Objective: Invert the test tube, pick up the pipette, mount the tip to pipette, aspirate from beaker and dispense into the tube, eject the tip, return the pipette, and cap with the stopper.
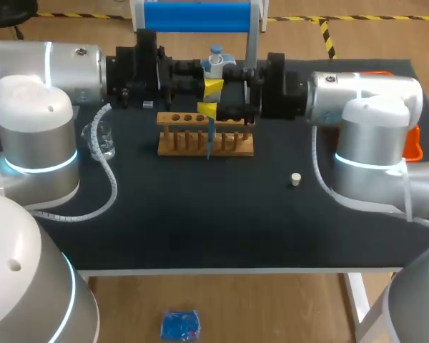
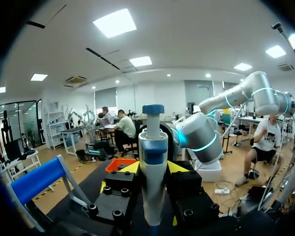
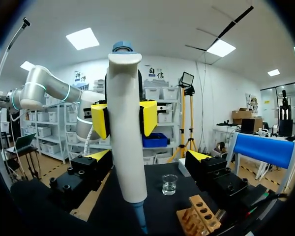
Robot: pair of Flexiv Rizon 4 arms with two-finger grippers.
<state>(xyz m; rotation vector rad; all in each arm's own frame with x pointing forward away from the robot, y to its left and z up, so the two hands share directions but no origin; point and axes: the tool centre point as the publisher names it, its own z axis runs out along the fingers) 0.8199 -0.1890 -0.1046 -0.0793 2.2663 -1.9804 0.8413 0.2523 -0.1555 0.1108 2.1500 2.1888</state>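
My left gripper (image 1: 210, 87) (image 2: 154, 169) is shut on the white pipette (image 1: 214, 63) (image 2: 153, 177) (image 3: 128, 137), holding it upright above the wooden tube rack (image 1: 232, 143) (image 3: 199, 214). The pipette's blue tip (image 1: 209, 146) (image 3: 142, 222) points down at the rack's middle. Around the pipette's body stands my right gripper (image 1: 225, 108) (image 3: 150, 157), open wide, neither finger touching it. The glass beaker (image 1: 104, 139) (image 3: 169, 184) stands at the table's left. A small white stopper (image 1: 296, 179) lies to the right of the rack. I cannot make out a test tube in the rack.
A blue-topped stand (image 1: 196, 16) (image 2: 37, 179) (image 3: 265, 147) rises at the table's back edge behind the grippers. An orange bin (image 1: 412, 146) (image 2: 120, 164) sits at the far right edge, partly behind my right arm. Black mat lies bare in front of the rack.
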